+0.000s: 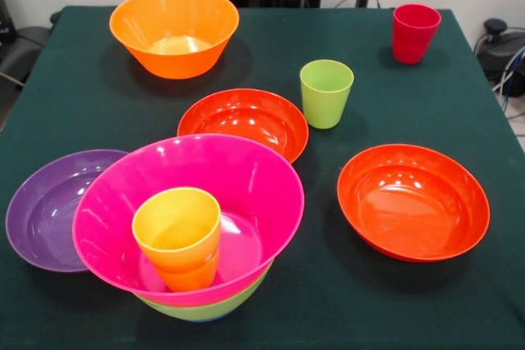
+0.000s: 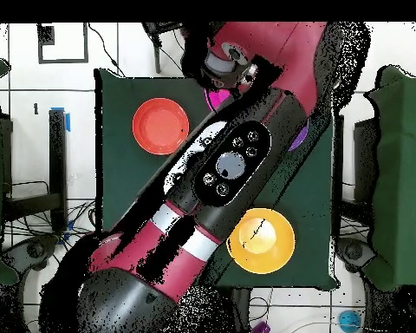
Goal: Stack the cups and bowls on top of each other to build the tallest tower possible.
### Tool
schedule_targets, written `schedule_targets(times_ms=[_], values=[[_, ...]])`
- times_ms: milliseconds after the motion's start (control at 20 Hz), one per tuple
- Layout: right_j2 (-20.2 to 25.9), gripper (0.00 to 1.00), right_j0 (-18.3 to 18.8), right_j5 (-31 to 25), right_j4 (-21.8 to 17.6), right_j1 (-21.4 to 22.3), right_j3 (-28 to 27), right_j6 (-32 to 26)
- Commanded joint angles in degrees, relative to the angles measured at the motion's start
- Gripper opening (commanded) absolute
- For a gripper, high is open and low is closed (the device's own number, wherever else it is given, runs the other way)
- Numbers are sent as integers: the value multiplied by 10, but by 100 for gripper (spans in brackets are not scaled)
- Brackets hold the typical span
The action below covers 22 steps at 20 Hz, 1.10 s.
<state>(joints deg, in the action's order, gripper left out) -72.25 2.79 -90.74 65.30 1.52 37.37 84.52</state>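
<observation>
Seen from overhead, the red and black arm (image 2: 237,165) reaches diagonally across the dark green table (image 2: 125,191). The gripper (image 2: 222,68) is at the arm's far end. Whether it is wide, narrow or holding anything cannot be told. The front view does not show the gripper above the table.

The tower (image 1: 193,227) lies right by the gripper. From overhead, only a sliver of the magenta bowl (image 2: 216,97) shows, just beside the gripper and partly hidden under the arm. In the front view the magenta bowl (image 1: 246,186) sits nested in a lime-green bowl (image 1: 205,311), and the yellow-orange cup (image 1: 178,235) stands upright inside it.

A purple bowl (image 1: 49,202) sits against the tower's side; from overhead a small part of it (image 2: 300,136) shows past the arm, near the gripper. One shallow red-orange bowl (image 1: 413,201) lies apart from the gripper on the other side of the arm. A second red-orange bowl (image 1: 243,120) sits just behind the tower. The lime green cup (image 1: 326,92) stands upright beside that second bowl.

The red cup (image 1: 415,32) and the deep orange bowl (image 1: 174,30) stand well away from the gripper, at the table's pedestal end.
</observation>
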Motion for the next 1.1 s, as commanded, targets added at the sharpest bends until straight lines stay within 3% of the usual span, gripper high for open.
schedule_targets(times_ms=[50, 550, 1100], values=[[133, 100, -42, 91, -63, -1, 82, 8], [185, 100, -65, 138, -97, 15, 122, 31], [217, 100, -70, 138, -128, 34, 130, 57]])
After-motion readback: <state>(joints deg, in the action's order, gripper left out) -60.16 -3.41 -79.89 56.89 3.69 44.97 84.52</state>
